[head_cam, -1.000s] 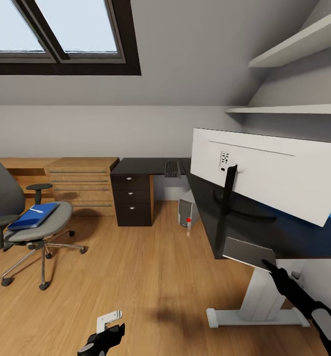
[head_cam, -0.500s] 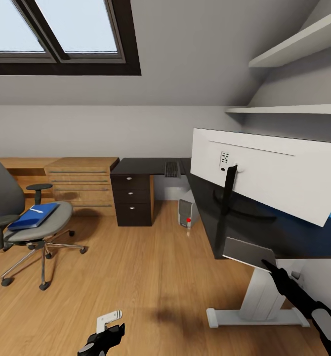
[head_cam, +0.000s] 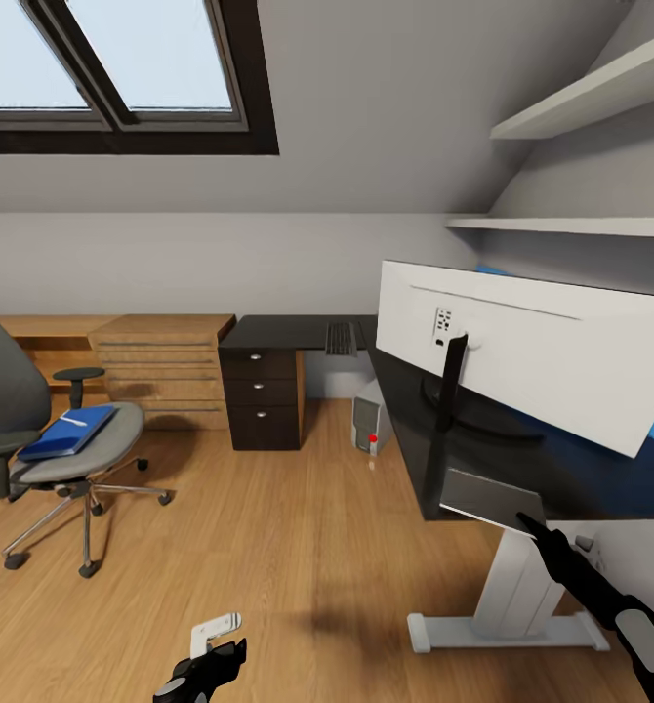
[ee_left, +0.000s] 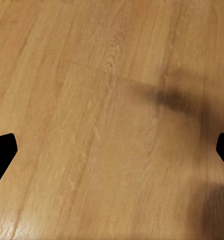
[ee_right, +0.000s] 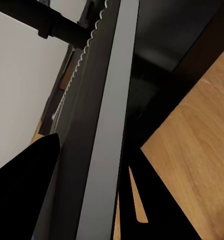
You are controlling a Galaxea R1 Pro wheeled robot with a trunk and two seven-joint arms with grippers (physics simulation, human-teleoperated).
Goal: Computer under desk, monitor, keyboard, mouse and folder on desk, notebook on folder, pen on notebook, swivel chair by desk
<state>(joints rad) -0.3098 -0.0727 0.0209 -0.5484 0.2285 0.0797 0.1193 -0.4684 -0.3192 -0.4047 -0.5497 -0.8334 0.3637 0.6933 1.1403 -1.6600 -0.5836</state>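
Stretching along the right side, the desk (head_cam: pixel 298 332) carries the monitor (head_cam: pixel 522 366), white back showing. The keyboard (head_cam: pixel 340 338) lies on its far part; the computer (head_cam: pixel 371 425) stands beneath. At left, the swivel chair (head_cam: pixel 68 454) holds the folder (head_cam: pixel 68 433). The right gripper (head_cam: pixel 534 525) pinches the notebook's silvery rim (ee_right: pixel 109 125) at the near desk edge. The left gripper (head_cam: pixel 210 674) has fingers (ee_left: pixel 1 152) spread above the floor (ee_left: pixel 101 100).

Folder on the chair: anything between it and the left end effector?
Nothing visible. Bare wooden floor lies between the left end effector and the chair. The folder lies uncovered on the seat.
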